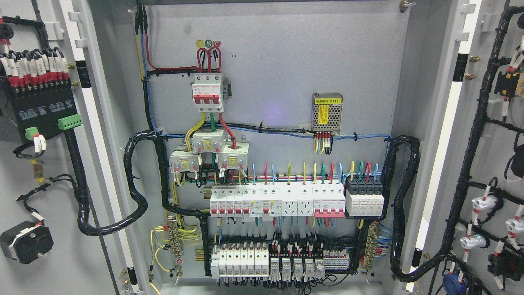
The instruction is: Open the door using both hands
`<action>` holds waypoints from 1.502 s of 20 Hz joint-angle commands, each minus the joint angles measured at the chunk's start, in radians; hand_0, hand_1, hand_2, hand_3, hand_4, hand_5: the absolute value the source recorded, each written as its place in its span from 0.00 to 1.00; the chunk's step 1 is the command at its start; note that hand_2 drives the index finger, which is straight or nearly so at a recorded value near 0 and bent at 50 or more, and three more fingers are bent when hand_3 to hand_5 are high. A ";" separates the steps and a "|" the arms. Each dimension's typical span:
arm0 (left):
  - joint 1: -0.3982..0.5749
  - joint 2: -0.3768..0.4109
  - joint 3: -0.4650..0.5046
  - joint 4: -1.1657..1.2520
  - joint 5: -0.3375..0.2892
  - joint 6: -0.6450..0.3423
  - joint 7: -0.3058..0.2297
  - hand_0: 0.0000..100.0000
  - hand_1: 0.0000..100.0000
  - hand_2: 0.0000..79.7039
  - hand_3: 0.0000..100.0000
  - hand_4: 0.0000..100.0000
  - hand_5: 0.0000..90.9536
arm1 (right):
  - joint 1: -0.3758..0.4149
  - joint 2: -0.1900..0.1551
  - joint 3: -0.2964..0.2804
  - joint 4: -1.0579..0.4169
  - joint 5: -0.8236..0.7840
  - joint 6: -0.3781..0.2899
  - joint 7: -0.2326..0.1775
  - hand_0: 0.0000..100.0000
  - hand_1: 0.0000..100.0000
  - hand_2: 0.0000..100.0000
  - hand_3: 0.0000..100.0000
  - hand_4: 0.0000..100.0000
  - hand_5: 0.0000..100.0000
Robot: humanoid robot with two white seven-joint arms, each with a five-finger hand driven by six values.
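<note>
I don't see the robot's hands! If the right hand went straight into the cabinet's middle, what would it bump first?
Neither hand shows, so its aim can't be judged. Going straight in, the way looks free up to the mounting plate; the row of breakers probably sticks out nearest, though depth is unclear.

A round green sticker (208, 43) above the white three-pole breaker with red handles (208, 92), near the top of the grey back panel (286, 61), bears the letter "B"; the yellow and red stickers beside it are too hidden to read. The perforated metal power supply box (326, 113) toward the panel's right edge carries a yellow label (327, 100) with Chinese characters ending in "(B1)". Print on the other breakers and on the black unit (39, 110) on the left door is too small to read.
</note>
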 commanded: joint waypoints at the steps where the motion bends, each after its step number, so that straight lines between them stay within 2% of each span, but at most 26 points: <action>1: -0.052 0.049 0.037 0.127 0.022 -0.211 0.001 0.00 0.00 0.00 0.00 0.03 0.00 | -0.001 -0.008 -0.016 0.033 -0.034 0.002 0.037 0.00 0.00 0.00 0.00 0.00 0.00; 6: -0.090 0.049 0.035 0.174 0.020 -0.191 0.001 0.00 0.00 0.00 0.00 0.03 0.00 | -0.002 -0.008 -0.039 0.076 -0.037 0.002 0.068 0.00 0.00 0.00 0.00 0.00 0.00; 10: -0.119 0.049 0.037 0.200 0.020 -0.138 0.001 0.00 0.00 0.00 0.00 0.03 0.00 | -0.004 -0.011 -0.044 0.088 -0.086 0.004 0.082 0.00 0.00 0.00 0.00 0.00 0.00; 12: -0.141 0.052 0.044 0.216 0.020 -0.112 0.001 0.00 0.00 0.00 0.00 0.03 0.00 | -0.004 -0.034 -0.046 0.094 -0.113 0.005 0.085 0.00 0.00 0.00 0.00 0.00 0.00; 17: -0.208 0.067 0.044 0.279 0.016 0.005 0.001 0.00 0.00 0.00 0.00 0.03 0.00 | -0.010 -0.048 -0.047 0.111 -0.124 0.005 0.126 0.00 0.00 0.00 0.00 0.00 0.00; 22: -0.264 0.067 0.037 0.329 0.007 0.097 -0.002 0.00 0.00 0.00 0.00 0.03 0.00 | -0.019 -0.086 -0.046 0.125 -0.152 0.008 0.157 0.00 0.00 0.00 0.00 0.00 0.00; 27: -0.300 0.069 0.032 0.383 0.003 0.165 -0.002 0.00 0.00 0.00 0.00 0.03 0.00 | -0.053 -0.089 -0.042 0.162 -0.152 0.010 0.161 0.00 0.00 0.00 0.00 0.00 0.00; 30: -0.313 0.069 0.030 0.398 -0.029 0.189 -0.002 0.00 0.00 0.00 0.00 0.03 0.00 | -0.055 -0.091 -0.044 0.167 -0.152 0.010 0.163 0.00 0.00 0.00 0.00 0.00 0.00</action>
